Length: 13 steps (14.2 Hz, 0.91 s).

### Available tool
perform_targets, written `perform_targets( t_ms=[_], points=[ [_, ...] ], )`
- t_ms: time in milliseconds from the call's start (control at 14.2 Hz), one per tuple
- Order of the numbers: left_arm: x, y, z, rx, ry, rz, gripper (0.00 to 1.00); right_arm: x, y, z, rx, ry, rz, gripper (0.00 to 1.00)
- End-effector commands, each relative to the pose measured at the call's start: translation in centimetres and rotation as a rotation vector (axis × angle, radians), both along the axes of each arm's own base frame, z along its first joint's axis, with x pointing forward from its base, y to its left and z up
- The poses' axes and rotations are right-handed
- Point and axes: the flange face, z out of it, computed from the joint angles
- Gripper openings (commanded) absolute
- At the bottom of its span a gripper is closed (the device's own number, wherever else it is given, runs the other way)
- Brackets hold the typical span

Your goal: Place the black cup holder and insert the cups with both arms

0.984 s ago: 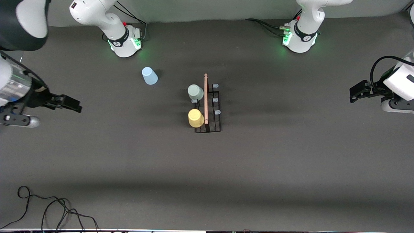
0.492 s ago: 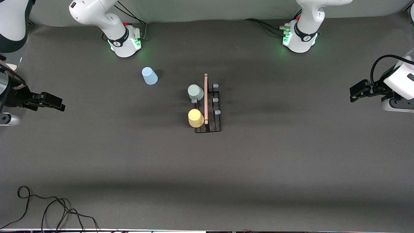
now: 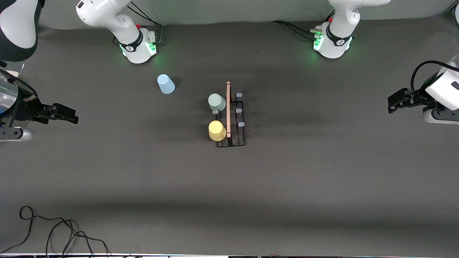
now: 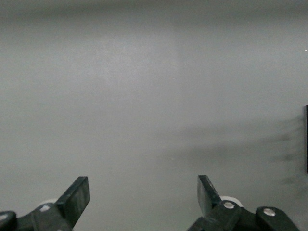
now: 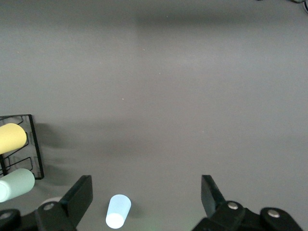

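Both grippers sat wide apart and empty: right gripper (image 3: 68, 115) well off the blue cup (image 3: 165, 84), left gripper (image 3: 394, 104) well clear of the rack (image 3: 231, 122).

The white jointed right arm with dark grey joints holds its black two-finger right gripper (image 3: 71, 116) in the air at its own end of the table, fingers (image 5: 79, 195) spread wide, nothing between them; the matching left arm waits, its black left gripper (image 3: 393, 104) likewise open and empty
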Motion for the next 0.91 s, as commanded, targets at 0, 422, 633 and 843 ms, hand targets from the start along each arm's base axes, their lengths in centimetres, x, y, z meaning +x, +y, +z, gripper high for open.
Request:
perform_targets(
  t_ms=[0, 422, 633, 843],
  points=[
    [-0.5, -0.2, 0.6, 0.017, -0.004, 0.004, 1.00, -1.2, -1.1, 1.6, -0.003, -0.004, 0.032, 1.00],
    [-0.6, -0.1, 0.6, 0.017, -0.006, 0.005, 1.00, -3.8, -2.1, 1.9, -0.003, -0.022, 0.038, 1.00],
    [-0.6, -0.1, 0.6, 0.017, -0.006, 0.005, 1.00, -5.9, -2.8, 0.6, 0.004, -0.083, 0.034, 1.00],
    [-0.6, -0.1, 0.6, 0.018, -0.004, 0.005, 1.00, -7.3, -2.8, -0.1, 0.002, -0.119, 0.037, 1.00]
  ],
)
